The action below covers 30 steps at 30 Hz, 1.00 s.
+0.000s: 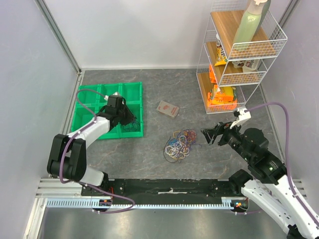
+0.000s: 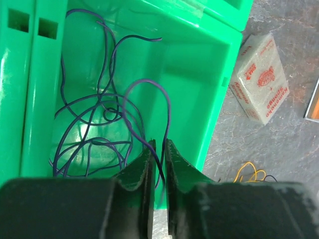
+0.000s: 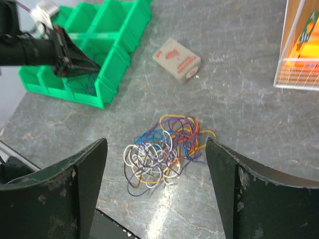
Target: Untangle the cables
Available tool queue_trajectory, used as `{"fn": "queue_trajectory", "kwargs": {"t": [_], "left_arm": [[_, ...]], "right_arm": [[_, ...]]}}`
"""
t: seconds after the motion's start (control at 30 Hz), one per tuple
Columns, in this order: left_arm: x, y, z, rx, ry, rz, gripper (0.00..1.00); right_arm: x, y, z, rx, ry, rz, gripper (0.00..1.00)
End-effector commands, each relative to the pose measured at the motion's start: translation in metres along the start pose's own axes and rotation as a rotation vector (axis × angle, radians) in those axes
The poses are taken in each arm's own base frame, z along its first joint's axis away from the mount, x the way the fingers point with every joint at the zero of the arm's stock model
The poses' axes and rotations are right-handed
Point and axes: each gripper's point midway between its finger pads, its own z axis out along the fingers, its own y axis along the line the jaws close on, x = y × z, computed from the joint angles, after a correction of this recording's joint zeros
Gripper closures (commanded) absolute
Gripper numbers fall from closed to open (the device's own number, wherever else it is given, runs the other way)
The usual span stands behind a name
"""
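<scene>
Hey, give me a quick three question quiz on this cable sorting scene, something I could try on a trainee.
1. True or false: the right fingers are shut.
2. What colour is the cable pinched by the left fingers over the tray? A yellow, B purple, C white.
3. Fill the gap: the sponge box lies between the tray and the wire ____.
Key: 1 false; 2 B; 3 shelf.
</scene>
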Motion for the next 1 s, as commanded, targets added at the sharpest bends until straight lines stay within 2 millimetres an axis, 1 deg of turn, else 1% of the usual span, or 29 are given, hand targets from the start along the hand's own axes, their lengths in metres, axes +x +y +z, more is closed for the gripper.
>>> {"fn": "queue_trajectory", "kwargs": {"t": [0.0,0.03,0.07,0.13,0.17,0.2,0.27,0.3,0.33,0.37,0.4,0.47,0.5,0.57,0.6,0.63,0.67,0.7,0.77,0.8,0.87,0.93,0.97], "left_arm": [[-0.017,-0.027,-0.012,0.105,-0.054,0.007,0.7],[-0.02,-0.034,-0.02,0.142,-0.069,0.021,0.64],[-0.02,-0.039,-0.025,0.168,-0.071,0.031,0.54],[-0.025,-0.055,-0.045,0.24,-0.097,0.056,0.34],[-0.026,-0.063,-0.055,0.282,-0.107,0.067,0.27],[-0.027,-0.069,-0.063,0.316,-0.111,0.08,0.23],[-0.026,-0.08,-0.079,0.376,-0.116,0.111,0.13],[-0.024,-0.083,-0.086,0.398,-0.109,0.125,0.1],[-0.021,-0.086,-0.091,0.419,-0.104,0.139,0.1],[-0.016,-0.089,-0.095,0.444,-0.091,0.153,0.13],[-0.008,-0.095,-0.1,0.484,-0.075,0.176,0.23],[0.014,-0.108,-0.104,0.545,-0.028,0.229,0.33],[0.028,-0.117,-0.104,0.575,0.002,0.267,0.34],[0.062,-0.139,-0.104,0.639,0.069,0.354,0.34],[0.085,-0.15,-0.105,0.667,0.12,0.392,0.32],[0.104,-0.169,-0.108,0.726,0.148,0.439,0.3],[0.123,-0.177,-0.101,0.741,0.195,0.472,0.29],[0.14,-0.187,-0.098,0.76,0.227,0.507,0.28],[0.164,-0.2,-0.088,0.761,0.27,0.561,0.27],[0.172,-0.205,-0.083,0.757,0.286,0.579,0.27],[0.186,-0.205,-0.064,0.713,0.325,0.602,0.28],[0.195,-0.202,-0.048,0.676,0.363,0.6,0.39],[0.199,-0.201,-0.043,0.667,0.379,0.596,0.48]], "right_arm": [[0.027,-0.002,0.017,-0.004,0.08,0.034,0.13],[0.037,-0.006,0.022,0.012,0.114,0.035,0.13],[0.048,-0.006,0.027,0.002,0.159,0.037,0.14],[0.064,-0.01,0.036,0.016,0.217,0.046,0.14],[0.072,-0.011,0.04,0.019,0.241,0.054,0.15],[0.078,-0.012,0.044,0.022,0.259,0.059,0.15],[0.088,-0.015,0.053,0.03,0.285,0.073,0.17],[0.094,-0.015,0.057,0.029,0.296,0.079,0.18],[0.1,-0.016,0.061,0.029,0.311,0.087,0.2],[0.105,-0.018,0.065,0.037,0.318,0.09,0.22],[0.11,-0.023,0.068,0.052,0.324,0.095,0.23],[0.116,-0.032,0.073,0.096,0.32,0.097,0.27],[0.117,-0.039,0.075,0.13,0.309,0.092,0.3],[0.112,-0.05,0.076,0.184,0.273,0.081,0.36],[0.11,-0.052,0.077,0.195,0.253,0.078,0.39],[0.108,-0.055,0.079,0.204,0.244,0.068,0.41],[0.107,-0.056,0.08,0.211,0.241,0.053,0.43],[0.106,-0.058,0.082,0.217,0.24,0.042,0.44],[0.102,-0.057,0.086,0.215,0.24,0.022,0.46],[0.102,-0.057,0.087,0.214,0.24,0.016,0.47],[0.099,-0.056,0.091,0.201,0.226,0.01,0.47],[0.099,-0.056,0.095,0.202,0.219,0.004,0.5],[0.101,-0.058,0.097,0.208,0.22,0.002,0.52]]}}
